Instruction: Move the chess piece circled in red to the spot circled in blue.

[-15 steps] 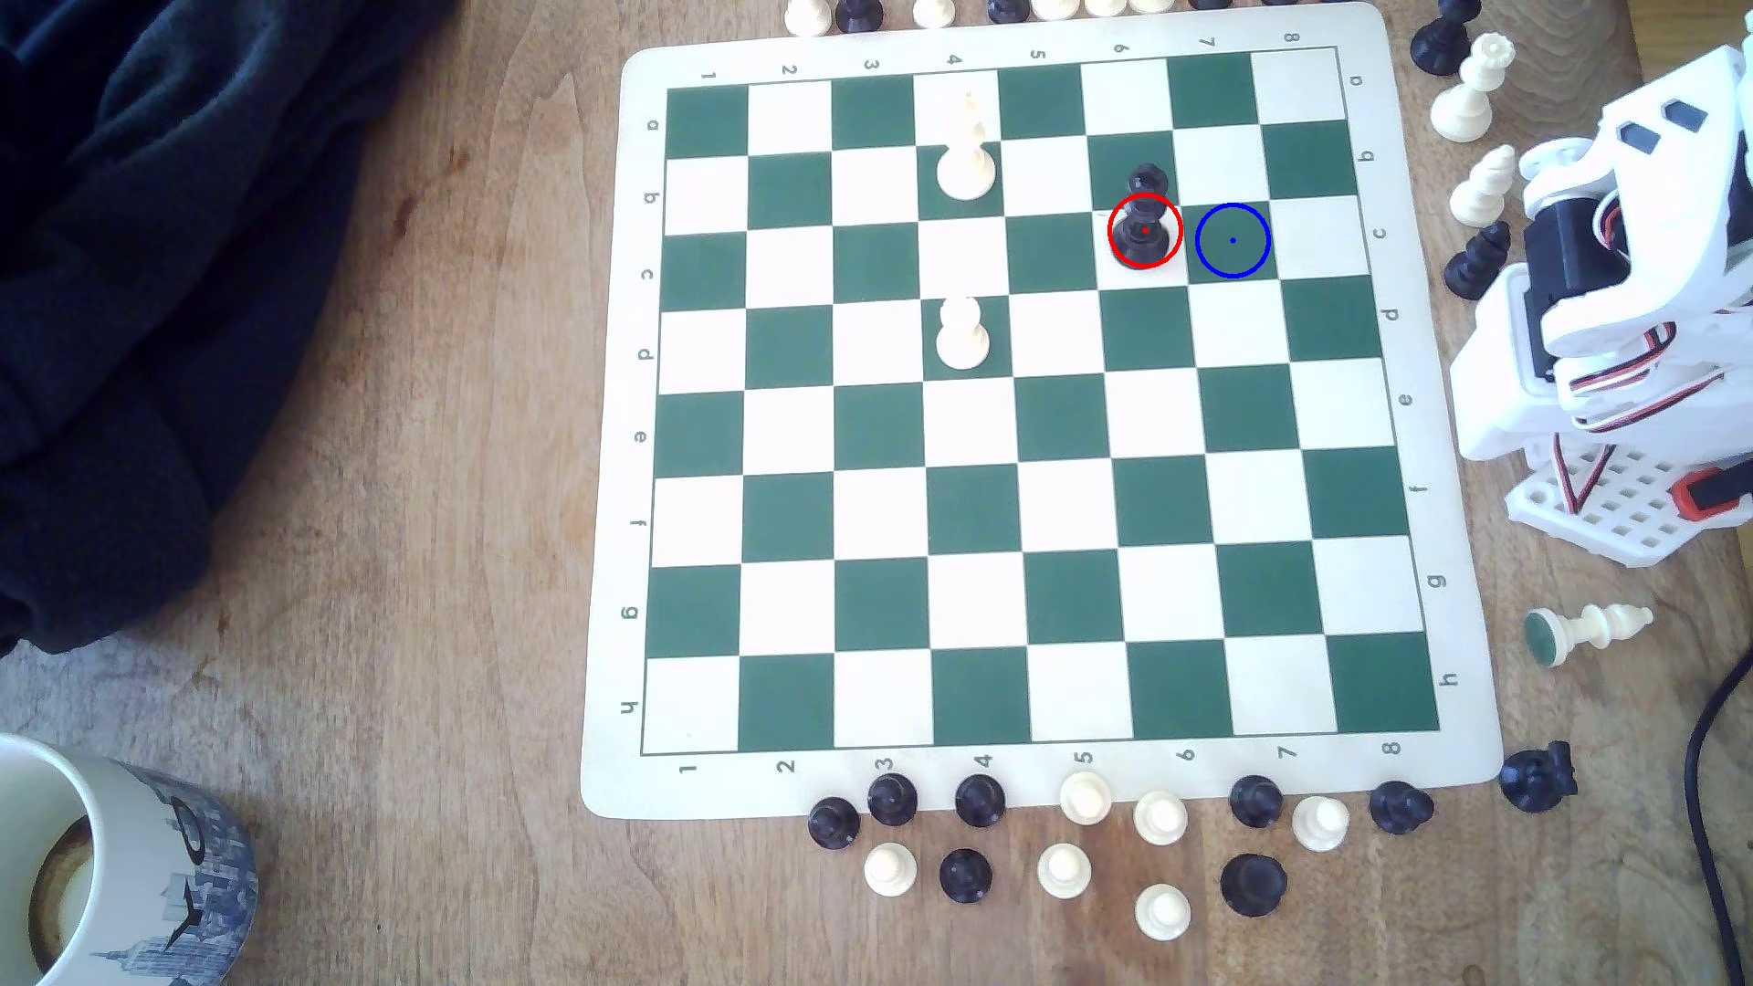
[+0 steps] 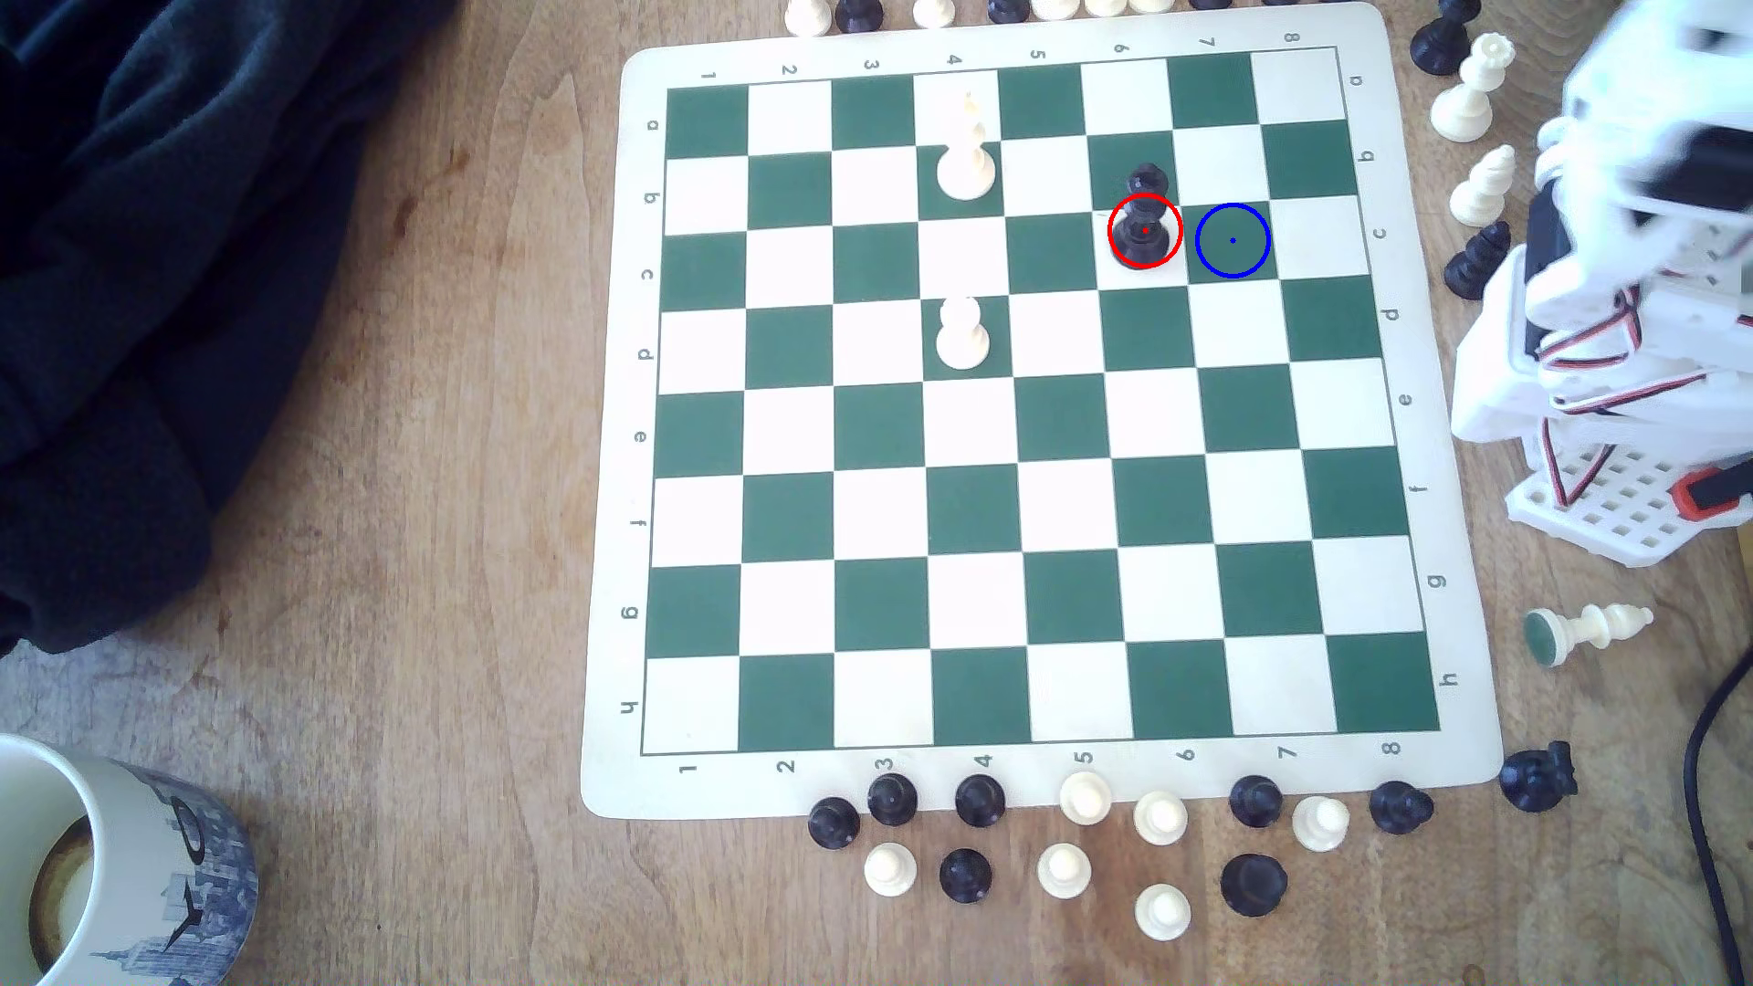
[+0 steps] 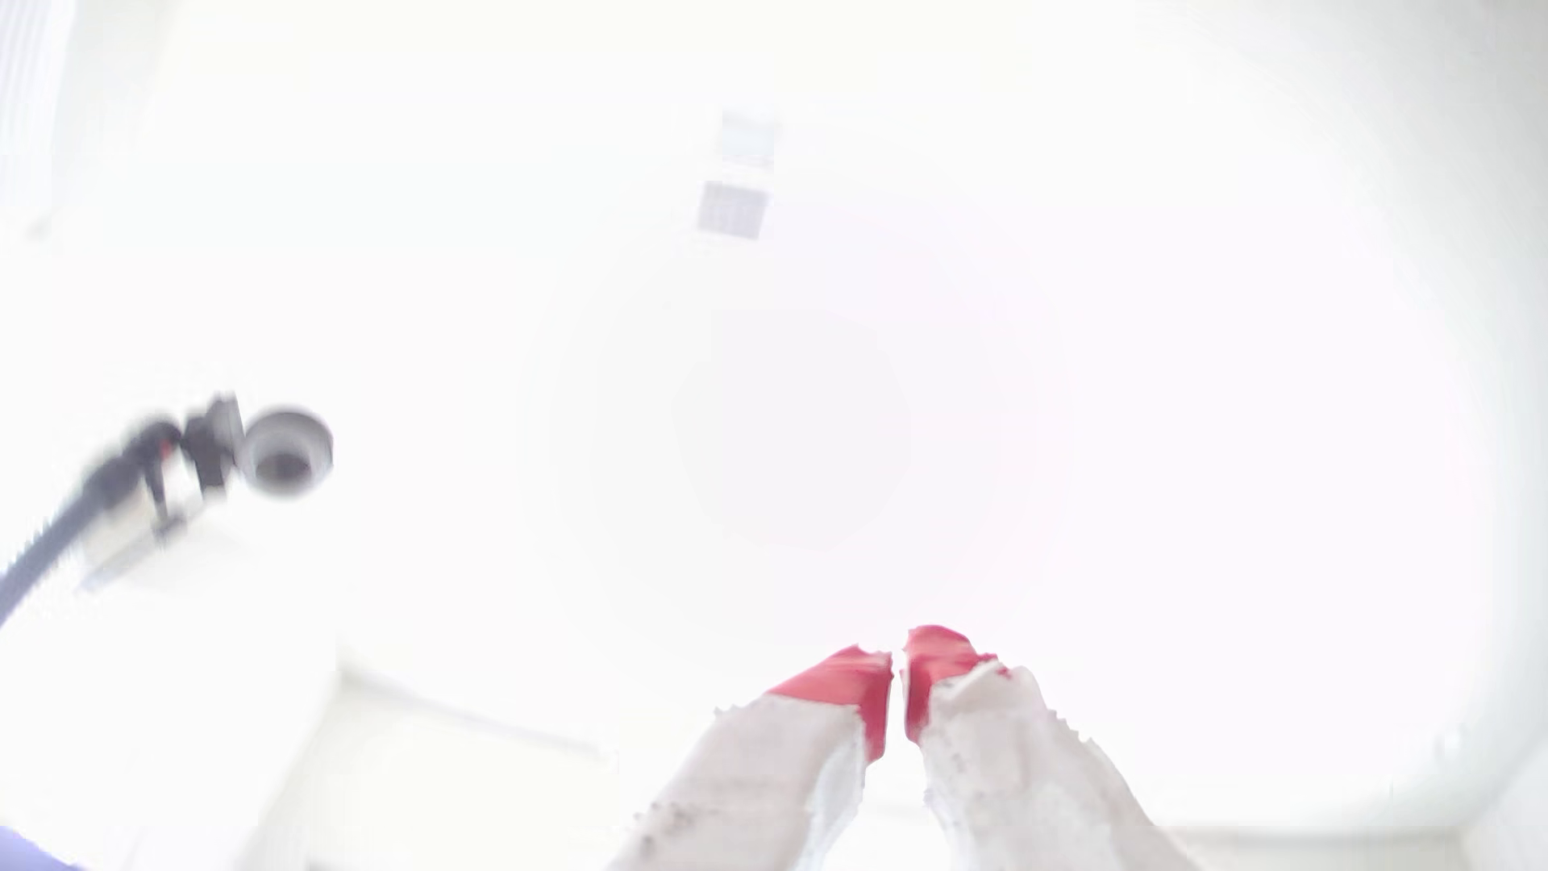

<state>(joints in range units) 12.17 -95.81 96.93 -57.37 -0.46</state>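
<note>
Arm, blurred at frame right, has lifted; my red-tipped hand, nearly closed and empty, remains far from the tall black plastic chess piece beside the blue-ringed green square.

The exterior view looks almost straight down from high above the counter, taking in the whole board, with the arm at the exterior view's right edge. The wrist view sits close behind the jaws, whose red tips nearly meet, and faces up into a bright, washed-out ceiling, past a camera on a stalk. Board and counter fall outside it; the two views share nothing I can make out.
</note>
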